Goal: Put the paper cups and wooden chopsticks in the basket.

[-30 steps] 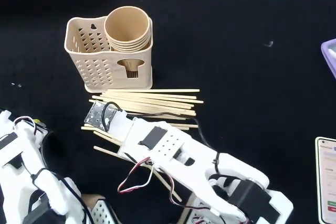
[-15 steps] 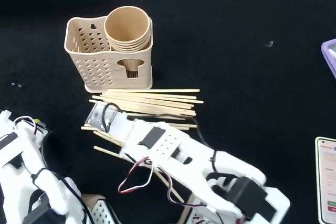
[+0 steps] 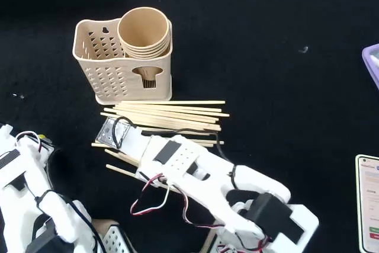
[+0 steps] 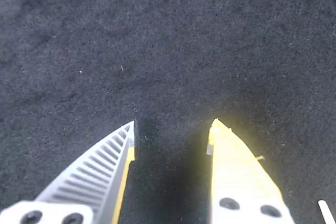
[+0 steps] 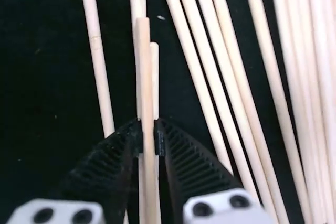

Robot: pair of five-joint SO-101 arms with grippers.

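Note:
A beige perforated basket [image 3: 106,63] stands at the back left of the black table, with a stack of paper cups [image 3: 144,31] in its right compartment. Several wooden chopsticks [image 3: 169,114] lie in a loose pile in front of it. My right gripper [image 5: 147,129] is shut on a chopstick [image 5: 145,66] at the near left edge of the pile; in the high view the right arm [image 3: 177,161] covers that spot. My left gripper [image 4: 172,132] is open over bare black cloth, its arm [image 3: 26,197] at the near left corner.
More chopsticks [image 5: 226,72] lie side by side close to the held one. A purple object [image 3: 371,63] and a phone-like device [image 3: 369,202] sit at the table's right edge. Black cloth stretches open to the right of the basket.
The right arm's rear part has sunk and shifted slightly to the left, while its gripper end stays at the pile's left edge. The left arm has not moved.

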